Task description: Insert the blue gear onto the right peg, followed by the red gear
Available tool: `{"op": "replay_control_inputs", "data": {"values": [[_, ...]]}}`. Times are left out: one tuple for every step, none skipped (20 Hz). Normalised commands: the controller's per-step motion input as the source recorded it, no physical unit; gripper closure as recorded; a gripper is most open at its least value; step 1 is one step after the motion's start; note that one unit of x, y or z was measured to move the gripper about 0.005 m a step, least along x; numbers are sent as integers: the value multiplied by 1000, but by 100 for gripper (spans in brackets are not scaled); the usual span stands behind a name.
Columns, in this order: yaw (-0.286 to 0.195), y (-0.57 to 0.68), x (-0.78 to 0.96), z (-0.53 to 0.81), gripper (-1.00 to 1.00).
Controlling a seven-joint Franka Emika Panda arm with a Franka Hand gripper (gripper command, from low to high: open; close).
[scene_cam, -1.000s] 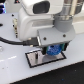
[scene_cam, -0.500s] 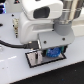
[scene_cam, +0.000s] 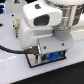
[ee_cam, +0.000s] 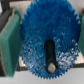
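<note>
1. Wrist view: blue gear [ee_cam: 50, 44] fills nearly the whole frame, toothed rim sharp, sitting directly under the tool [ee_cam: 44, 40].
2. Dark slot at the gear's centre, with a dark peg [ee_cam: 50, 64] showing in it; which of the two pegs cannot be told.
3. A teal finger pad [ee_cam: 10, 42] sits just beside the gear's rim on one side; a second teal edge shows at the opposite rim.
4. Pads flank the gear, but contact is not clear, so cannot tell whether the tool is clenched or released.
5. Exterior view: arm is low over the black-bordered plate [scene_cam: 35, 62] on the white desk [scene_cam: 12, 70]; the gear [scene_cam: 56, 56] shows as a blue patch below the tool [scene_cam: 50, 54].
</note>
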Motion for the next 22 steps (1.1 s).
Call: {"op": "replay_control_inputs", "data": {"values": [[0, 100, -25, 167, -100], [0, 95, -21, 149, -100], [0, 87, -36, 384, -100], [0, 75, 6, 330, -100], [0, 74, -66, 390, -100], [0, 107, -153, 406, -100], [0, 71, -107, 425, -100], [0, 92, -177, 496, -100], [0, 119, -157, 472, -100], [0, 85, -174, 522, -100], [0, 128, -275, 424, -100], [0, 96, -377, 414, -100], [0, 119, -400, 359, -100], [0, 189, -433, 404, -100], [0, 131, -435, 329, -100], [0, 94, -466, 288, -100], [0, 91, -521, 264, -100], [0, 69, -505, 109, -100], [0, 61, -497, 88, -100], [0, 82, -548, 76, -100], [0, 41, -601, 67, -100], [0, 39, -633, 37, -100]]}}
